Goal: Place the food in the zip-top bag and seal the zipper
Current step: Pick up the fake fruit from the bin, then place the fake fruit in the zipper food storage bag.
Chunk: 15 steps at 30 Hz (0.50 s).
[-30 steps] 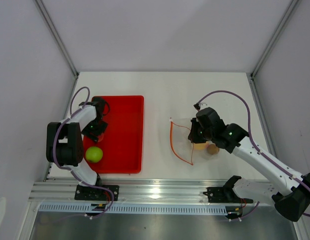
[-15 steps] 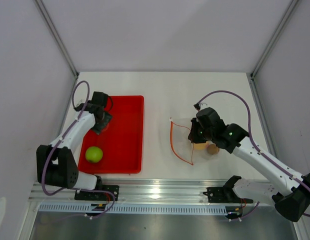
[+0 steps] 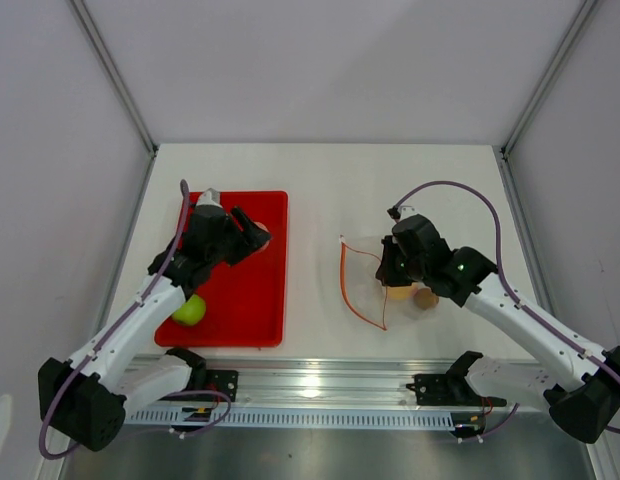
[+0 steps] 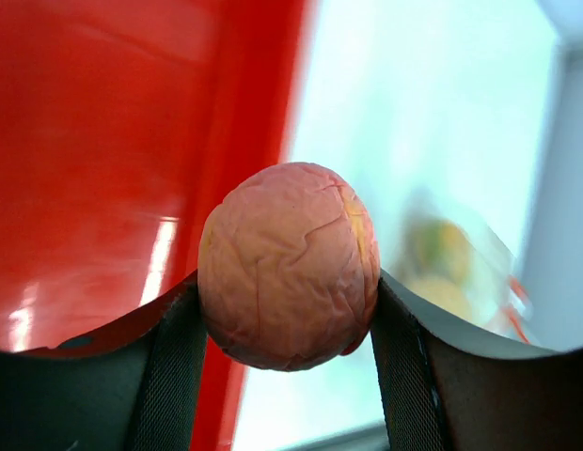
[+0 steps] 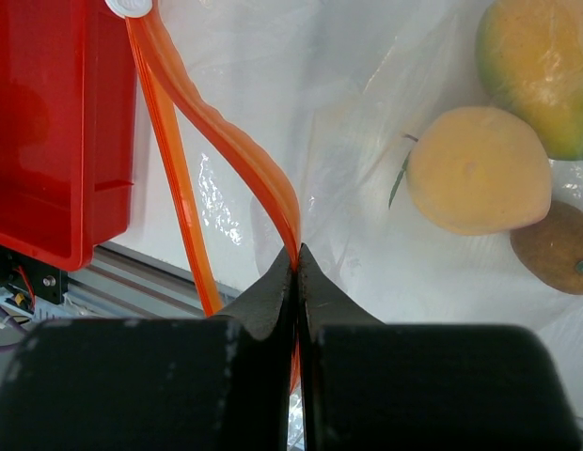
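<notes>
Showing wrinkled pink fruit (image 4: 287, 263), zipper (image 5: 230, 141) parted

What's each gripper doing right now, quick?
Left gripper: closed, holding the peach-pink fruit.
Right gripper: closed, pinching the zipper.

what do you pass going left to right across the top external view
green apple → left gripper holding the peach-pink fruit → zipper → right gripper pinching it → small brown fruit
</notes>
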Each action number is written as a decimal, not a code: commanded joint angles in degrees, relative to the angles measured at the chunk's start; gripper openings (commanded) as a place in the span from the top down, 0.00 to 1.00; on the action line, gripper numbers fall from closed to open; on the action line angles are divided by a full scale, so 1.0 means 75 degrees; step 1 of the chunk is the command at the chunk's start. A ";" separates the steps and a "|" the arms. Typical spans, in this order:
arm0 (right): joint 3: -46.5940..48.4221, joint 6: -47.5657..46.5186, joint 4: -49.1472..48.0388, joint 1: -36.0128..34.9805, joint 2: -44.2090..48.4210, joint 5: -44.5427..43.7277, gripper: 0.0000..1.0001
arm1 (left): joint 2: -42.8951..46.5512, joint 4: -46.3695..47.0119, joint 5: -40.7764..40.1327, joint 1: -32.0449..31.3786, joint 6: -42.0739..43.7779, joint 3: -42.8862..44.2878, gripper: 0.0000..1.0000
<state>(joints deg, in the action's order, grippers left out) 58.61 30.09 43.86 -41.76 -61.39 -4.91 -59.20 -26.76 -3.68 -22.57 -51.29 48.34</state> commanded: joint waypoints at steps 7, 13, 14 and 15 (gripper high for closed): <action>-0.0010 0.0090 -0.0222 -0.0022 -0.0077 0.0010 1.00 | 0.0417 0.3460 0.3932 -0.1139 0.1623 -0.0328 0.87; -0.0045 0.0102 -0.0246 -0.0034 -0.0077 0.0021 1.00 | 0.0031 0.4270 0.4615 -0.1807 0.1310 -0.0572 0.99; -0.0045 0.0102 -0.0246 -0.0034 -0.0077 0.0010 1.00 | -0.0040 0.4678 0.4662 -0.1889 0.1098 -0.0667 0.99; -0.0045 0.0102 -0.0246 -0.0034 -0.0077 0.0010 1.00 | -0.0098 0.4972 0.4721 -0.1947 0.0841 -0.0737 0.99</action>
<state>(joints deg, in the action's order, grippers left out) 58.46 30.44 43.51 -41.82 -61.95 -4.89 -58.41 1.67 26.85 -35.92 -42.17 44.80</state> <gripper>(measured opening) 0.003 0.646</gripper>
